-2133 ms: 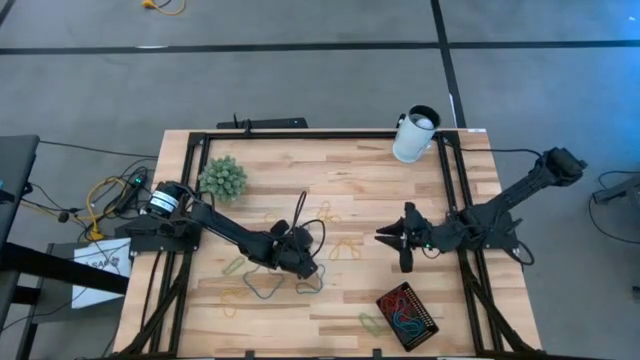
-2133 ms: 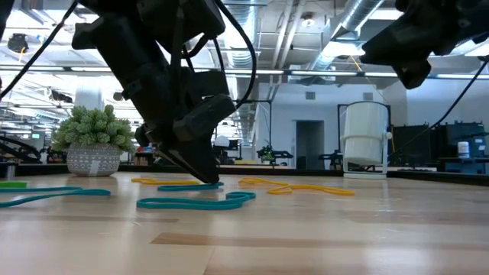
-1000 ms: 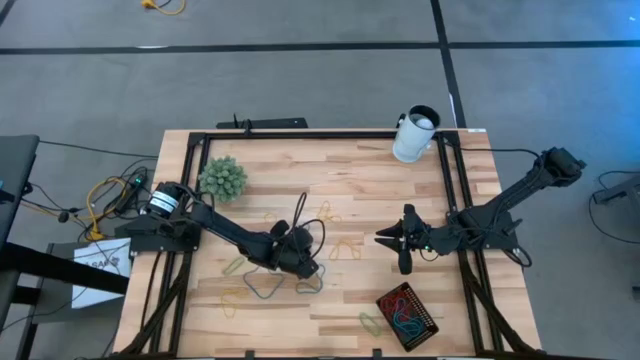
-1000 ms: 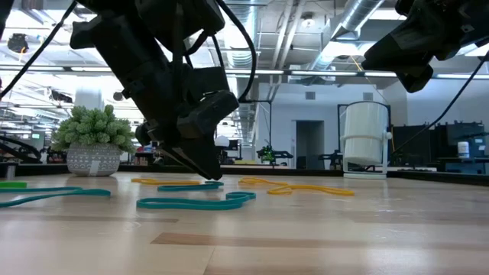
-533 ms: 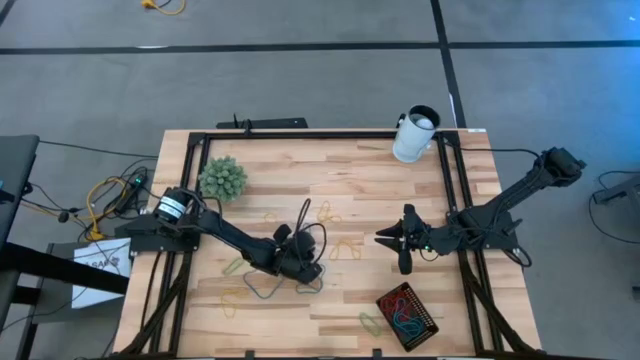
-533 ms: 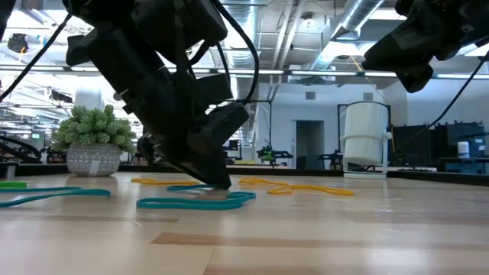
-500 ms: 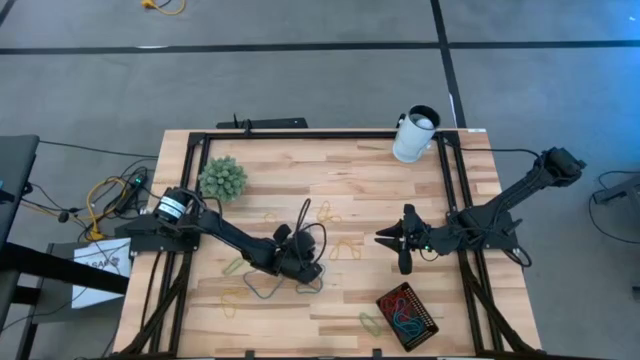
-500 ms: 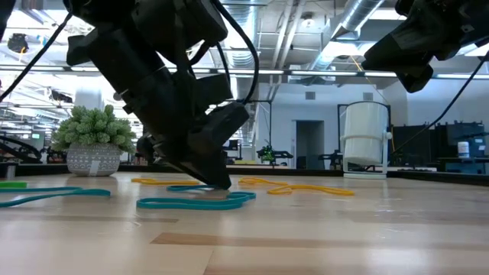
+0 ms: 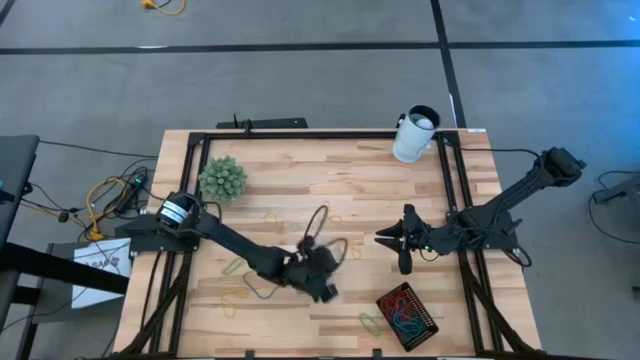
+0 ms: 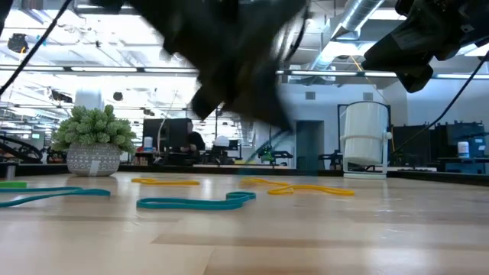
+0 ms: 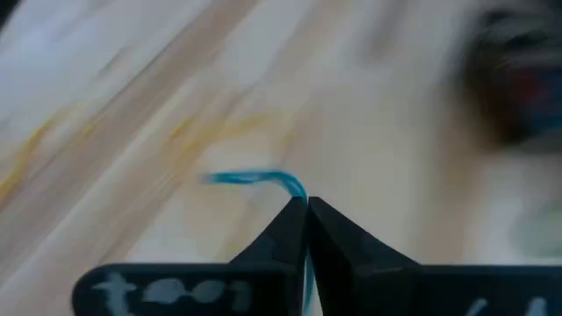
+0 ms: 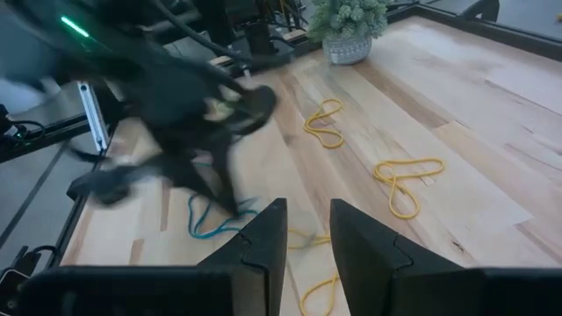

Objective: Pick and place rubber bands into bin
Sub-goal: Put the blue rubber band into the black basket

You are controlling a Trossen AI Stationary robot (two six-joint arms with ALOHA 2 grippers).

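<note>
My left gripper [image 9: 325, 288] hangs over the table's middle, left of the black bin [image 9: 407, 315], and is shut on a blue rubber band [image 11: 255, 178]. In the low view it is a blurred dark mass [image 10: 244, 69] off the table. The bin holds red and blue bands. More rubber bands lie flat on the wood: a teal one [image 10: 195, 202], yellow ones [image 9: 345, 248], a green one [image 9: 372, 322]. My right gripper [image 9: 395, 245] waits open above the table's right half, fingers apart in its wrist view [image 12: 307, 219]. My left gripper pinches the blue rubber band between its two shut fingertips [image 11: 294, 215]. A short bent length of the band [image 11: 285, 183] sticks out past the tips, and a strand shows between the fingers farther back. The band is off the table.
A potted plant [image 9: 222, 178] stands near the far left corner and a white cup [image 9: 413, 135] at the far right. A black frame rail [image 9: 300, 135] runs round the table. Loose bands [image 9: 262, 288] lie left of my left gripper.
My left gripper has risen from the table, where its tips stood by the teal band, and has swung quickly toward the right and near edge, toward the bin, carrying a blue band. The long teal band stayed on the wood.
</note>
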